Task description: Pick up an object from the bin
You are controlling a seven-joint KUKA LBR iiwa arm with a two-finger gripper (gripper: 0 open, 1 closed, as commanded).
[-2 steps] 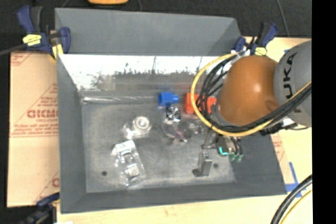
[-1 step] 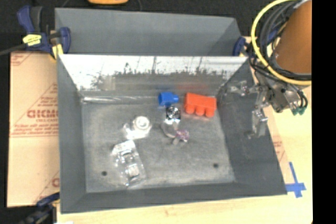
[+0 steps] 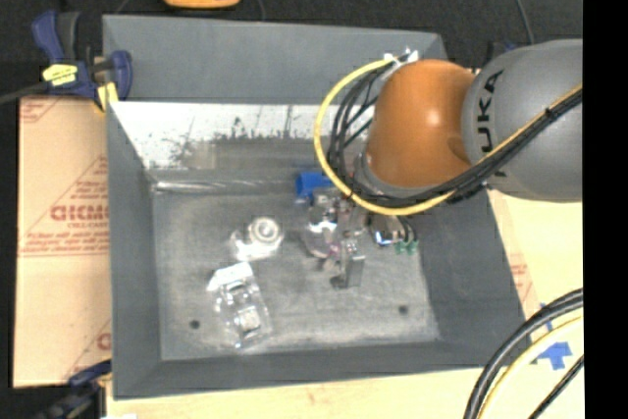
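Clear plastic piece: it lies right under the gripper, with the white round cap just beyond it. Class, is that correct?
No. The camera view shows the clear plastic piece lying to the view's left of the gripper, apart from it, not under it. The white round cap does lie just beyond it.

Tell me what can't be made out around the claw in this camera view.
Blue thing, camera view: partly behind the yellow cable; kind unclear.
Green thing, camera view: just to the view's right of the claw, too small to name.
Pale thing beside the claw, camera view: blurred; touching or apart, cannot tell.
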